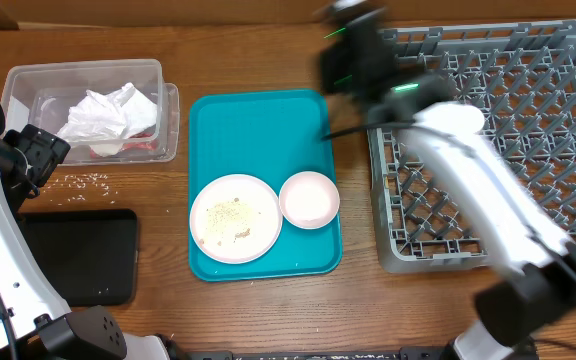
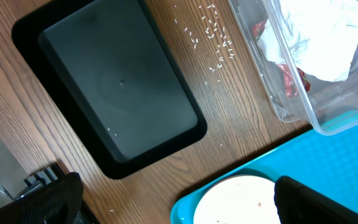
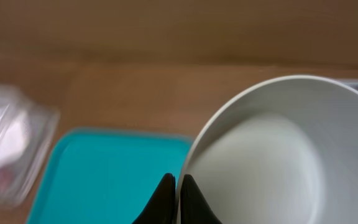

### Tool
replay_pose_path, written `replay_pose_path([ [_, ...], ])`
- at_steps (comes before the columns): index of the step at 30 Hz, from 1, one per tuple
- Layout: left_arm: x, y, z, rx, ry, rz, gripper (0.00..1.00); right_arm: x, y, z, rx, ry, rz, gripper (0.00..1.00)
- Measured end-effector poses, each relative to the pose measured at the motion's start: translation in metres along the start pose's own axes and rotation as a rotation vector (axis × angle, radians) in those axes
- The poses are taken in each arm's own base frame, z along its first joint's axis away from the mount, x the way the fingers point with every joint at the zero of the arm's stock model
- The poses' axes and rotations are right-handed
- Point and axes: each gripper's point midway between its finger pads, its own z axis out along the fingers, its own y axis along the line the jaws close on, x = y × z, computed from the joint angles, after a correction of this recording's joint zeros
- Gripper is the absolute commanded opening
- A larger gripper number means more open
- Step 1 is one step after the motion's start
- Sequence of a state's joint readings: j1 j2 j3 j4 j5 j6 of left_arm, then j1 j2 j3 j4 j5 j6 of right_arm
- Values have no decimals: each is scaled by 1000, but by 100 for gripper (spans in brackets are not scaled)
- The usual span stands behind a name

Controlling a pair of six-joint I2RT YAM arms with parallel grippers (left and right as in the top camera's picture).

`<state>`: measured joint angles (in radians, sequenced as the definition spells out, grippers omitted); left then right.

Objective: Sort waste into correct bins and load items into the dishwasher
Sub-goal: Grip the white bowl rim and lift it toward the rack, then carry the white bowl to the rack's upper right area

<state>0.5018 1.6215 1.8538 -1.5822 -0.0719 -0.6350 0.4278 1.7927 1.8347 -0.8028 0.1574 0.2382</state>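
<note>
1. A white cup [image 3: 272,155] is hanging in the air near the counter's [image 1: 248,50] far edge, tilted so its pale inside is facing the wrist camera. It is above the gap between the teal tray [image 1: 258,120] and the rack's [image 1: 558,90] far-left corner.
2. The right gripper [image 3: 178,193] is pinching the cup's rim – both dark fingers are closed tight on it, one each side of the wall. Overhead this arm is blurred.
3. The rack is taking up the counter's right side.
4. The teal tray is lying at the middle. The plate [image 1: 235,218] is sitting at its near-left part, speckled with fine crumbs, and the white bowl [image 1: 310,198] is touching the plate's right side.
5. The tub [image 1: 28,80] is sitting at the far-left corner and holding the napkin [image 1: 108,115] with the wrapper [image 1: 143,145] beside it.
6. Rice crumbs [image 1: 86,181] are lying loose on the wood just in front of the tub.
7. The black tray [image 1: 78,255] is resting at the near-left corner.
8. The left gripper [image 2: 178,186] is hovering above the left edge – its fingers are spread wide and gripping nothing.
</note>
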Motion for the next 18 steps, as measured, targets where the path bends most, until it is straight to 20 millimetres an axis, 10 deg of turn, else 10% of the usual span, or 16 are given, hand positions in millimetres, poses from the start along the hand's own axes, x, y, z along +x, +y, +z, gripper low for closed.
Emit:
replay_pose_path([
  [4, 0, 0, 0, 0, 0, 0, 100, -33, -121, -37, 170, -65, 189, 4],
  [9, 0, 0, 0, 0, 0, -2, 100, -26, -234, -37, 171, -31, 371, 4],
  [18, 0, 0, 0, 0, 0, -2, 100, 7, -291, -6, -361, 34, 596, 4],
])
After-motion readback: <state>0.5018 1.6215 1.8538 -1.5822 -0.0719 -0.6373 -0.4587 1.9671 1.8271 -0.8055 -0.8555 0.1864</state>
